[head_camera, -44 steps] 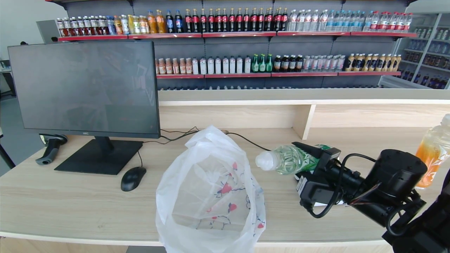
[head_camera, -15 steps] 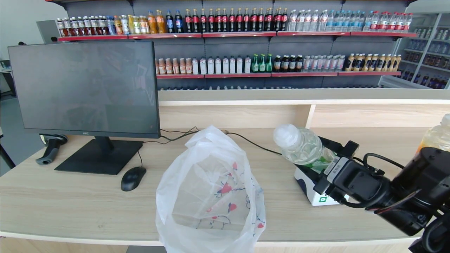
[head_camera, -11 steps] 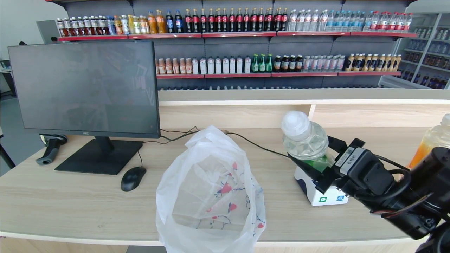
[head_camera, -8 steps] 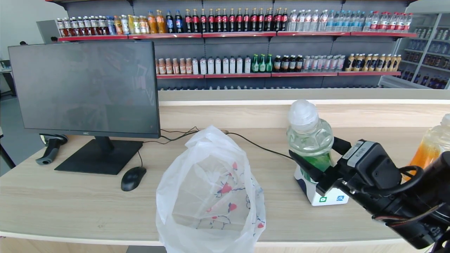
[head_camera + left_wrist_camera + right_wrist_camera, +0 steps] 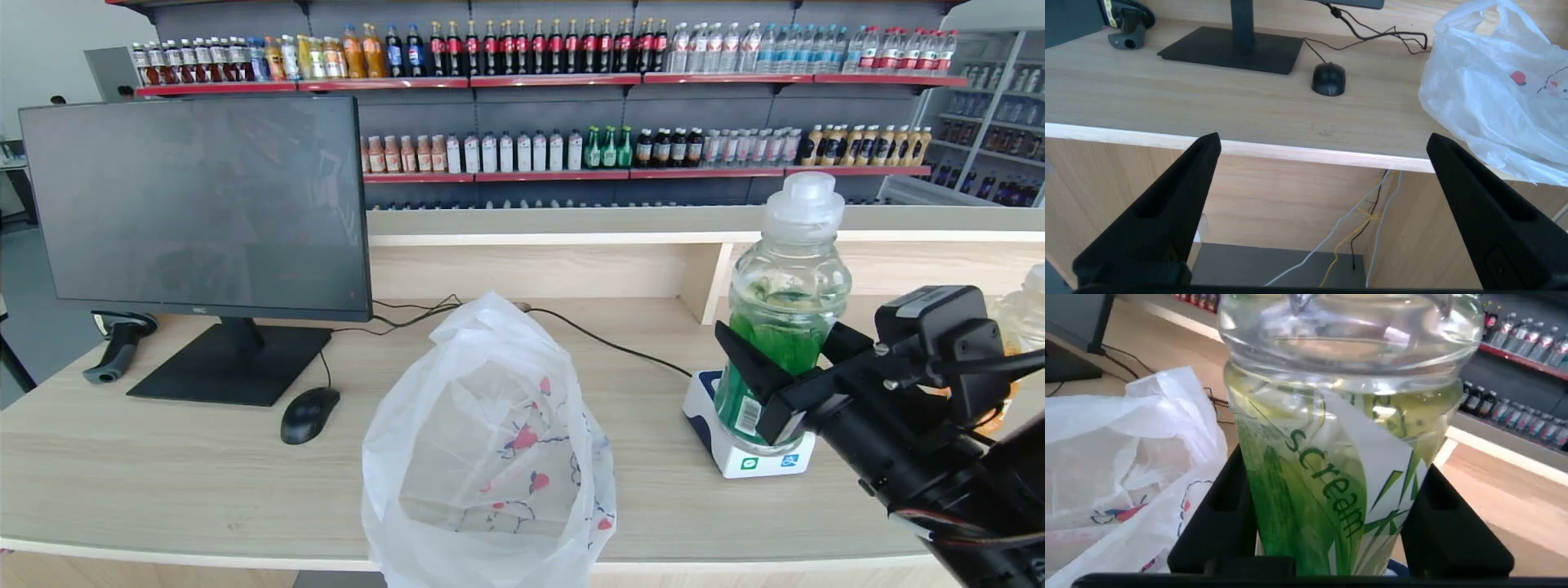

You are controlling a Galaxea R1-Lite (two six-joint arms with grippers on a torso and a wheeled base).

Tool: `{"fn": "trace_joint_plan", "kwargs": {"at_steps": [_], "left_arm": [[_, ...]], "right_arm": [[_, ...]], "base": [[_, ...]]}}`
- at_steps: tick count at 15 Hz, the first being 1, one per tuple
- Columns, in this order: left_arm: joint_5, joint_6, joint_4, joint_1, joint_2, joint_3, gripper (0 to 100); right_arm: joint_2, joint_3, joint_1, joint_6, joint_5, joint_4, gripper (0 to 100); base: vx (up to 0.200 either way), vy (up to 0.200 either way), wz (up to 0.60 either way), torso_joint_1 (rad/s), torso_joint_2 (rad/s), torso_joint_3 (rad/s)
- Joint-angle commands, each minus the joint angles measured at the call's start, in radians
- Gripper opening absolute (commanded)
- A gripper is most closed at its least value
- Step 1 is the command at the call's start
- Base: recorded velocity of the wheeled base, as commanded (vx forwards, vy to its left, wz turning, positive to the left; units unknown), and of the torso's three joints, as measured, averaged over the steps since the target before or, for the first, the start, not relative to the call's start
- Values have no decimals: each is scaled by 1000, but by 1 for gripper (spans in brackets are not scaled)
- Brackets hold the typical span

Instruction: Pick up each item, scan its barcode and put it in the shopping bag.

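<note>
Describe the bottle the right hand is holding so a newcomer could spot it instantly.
Start at the wooden counter and go right of the white shopping bag to the small white scanner box. The bottle is upright there, clamped in the right hand. Unlike the other bottle at the far right, it has a green label and is the one being gripped.
</note>
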Motion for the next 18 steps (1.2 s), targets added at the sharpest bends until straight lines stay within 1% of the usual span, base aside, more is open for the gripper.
{"fn": "trace_joint_plan", "kwargs": {"at_steps": [1,2,5,11,14,18], "left_arm": [[0,-1,0,0,0,0,100],[0,-1,0,0,0,0,100],[0,-1,0,0,0,0,100],[0,-1,0,0,0,0,100],[0,-1,0,0,0,0,100],[0,-4,0,0,0,0,100]], "right_arm": [[-8,7,0,100,-70,-1,0],[-17,11,0,134,-79,-1,0],[-48,60,0,145,-80,-1,0],[-74,76,-1,152,-80,-1,0],[-69,71,-1,154,-80,-1,0],[-74,76,-3,171,-82,-1,0]], "base": [[0,0,0,0,0,0],[0,0,0,0,0,0],[0,0,0,0,0,0],[0,0,0,0,0,0],[-200,0,0,7,2,-1],[0,0,0,0,0,0]]}}
